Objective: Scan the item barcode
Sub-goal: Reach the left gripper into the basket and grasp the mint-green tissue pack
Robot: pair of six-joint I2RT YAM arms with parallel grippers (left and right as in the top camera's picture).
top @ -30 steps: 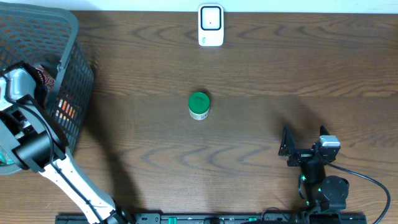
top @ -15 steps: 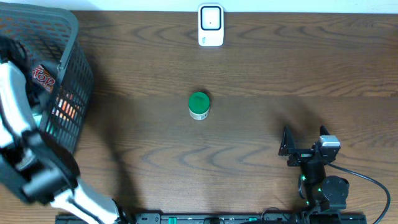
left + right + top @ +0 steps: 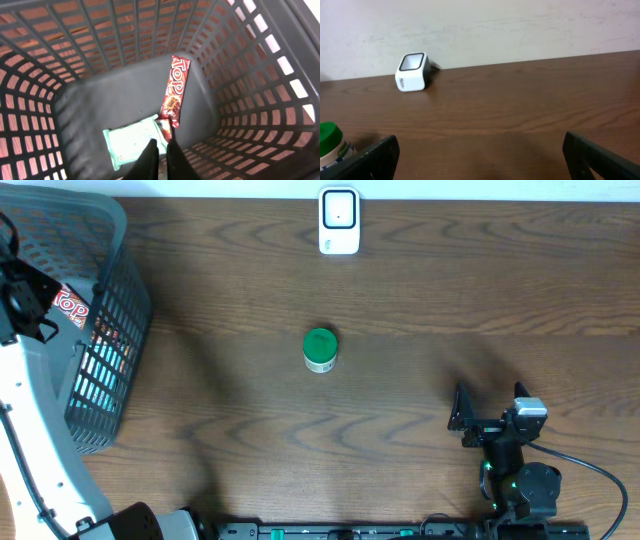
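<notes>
Dark brown wooden table [image 3: 420, 300] fills the overhead view. At the upper left of the frame stands a grey plastic lattice basket [image 3: 120, 310], and the white left arm [image 3: 30, 430] reaches over it from the lower left.

In the left wrist view, the left fingers [image 3: 151, 156] are clenched at the bottom centre and hold nothing, above a long red snack bar with the word "Top" [image 3: 175, 90], which slants up toward the basket wall. A pale green flat packet [image 3: 132, 145] lies on the basket floor, just left of the fingers.

The small white barcode scanner [image 3: 339, 221] stands at the top centre of the table. A round jar with a green lid [image 3: 320, 348] stands in the middle, well apart from both.

At the lower right, the right fingers [image 3: 375, 155] are spread wide and grasp nothing.
</notes>
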